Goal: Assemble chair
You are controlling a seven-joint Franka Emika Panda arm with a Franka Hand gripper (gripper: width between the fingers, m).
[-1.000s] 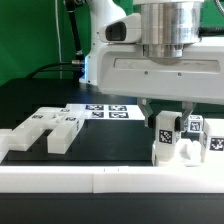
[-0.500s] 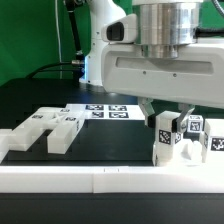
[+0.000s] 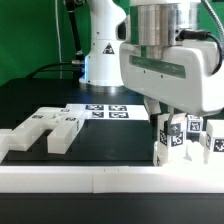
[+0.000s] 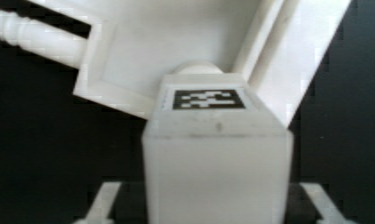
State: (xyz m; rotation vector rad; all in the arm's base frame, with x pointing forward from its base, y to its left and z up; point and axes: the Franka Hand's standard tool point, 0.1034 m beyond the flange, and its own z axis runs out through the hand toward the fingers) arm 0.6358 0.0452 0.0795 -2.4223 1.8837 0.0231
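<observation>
While arm hangs low at exterior view's right, end effector (image 3: 168, 122) clamped narrow on tagged white chair post (image 3: 166, 140), just beside border rail (image 3: 100, 180). Wrist view: post fills centre, tag (image 4: 207, 98) facing camera. Notched chair blocks (image 3: 48, 128) lie well apart on desk (image 3: 110, 140), exterior view's left.

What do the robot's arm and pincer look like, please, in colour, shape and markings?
The arm is glossy white with rounded joints and a small dark triangular mark. A silver-grey cylinder sits above the boxy white body of the pincer, whose fingers are light grey.
</observation>
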